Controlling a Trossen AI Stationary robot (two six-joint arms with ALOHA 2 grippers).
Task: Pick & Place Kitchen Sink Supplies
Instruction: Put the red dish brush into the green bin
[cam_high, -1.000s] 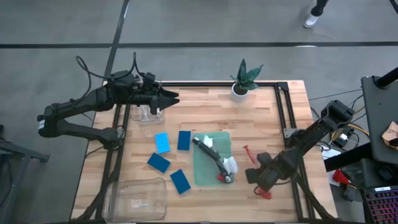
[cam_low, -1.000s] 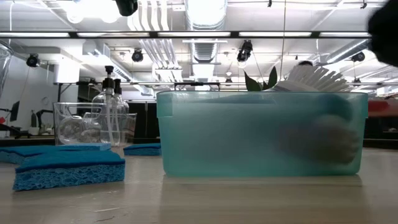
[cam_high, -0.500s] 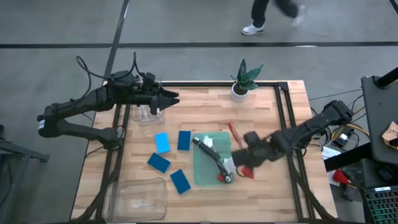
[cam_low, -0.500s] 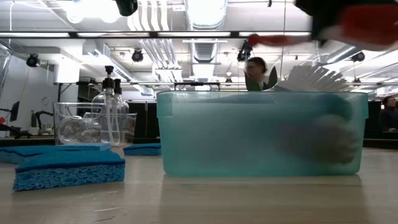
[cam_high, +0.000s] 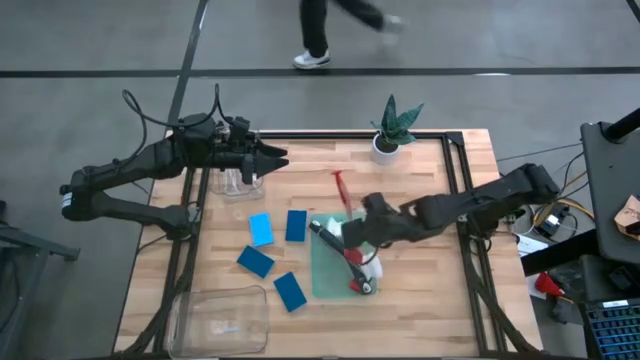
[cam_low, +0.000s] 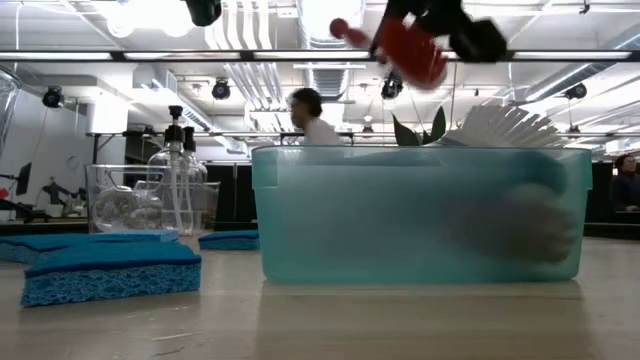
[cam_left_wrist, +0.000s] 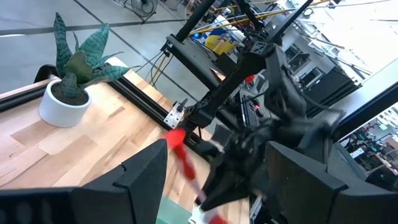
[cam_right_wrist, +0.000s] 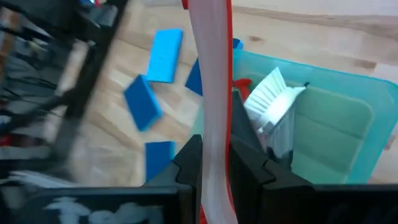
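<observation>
Movement from the right end effector (cam_high: 362, 232): it's swept in from the bench's (cam_high: 440, 300) right edge and now hangs over the green bin (cam_high: 330, 285), fingers clamped tight on a red brush (cam_high: 340, 187) whose handle pokes toward the plant (cam_high: 390, 125). Looks like a drop beside the brushes already inside. The left end effector (cam_high: 268, 157) waits over the clear bottles (cam_high: 240, 182), fingers apart, holding nothing.

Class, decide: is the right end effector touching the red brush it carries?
Touching. In the right wrist view the right end effector has its dark fingers pressed against both sides of the red brush handle.
</observation>
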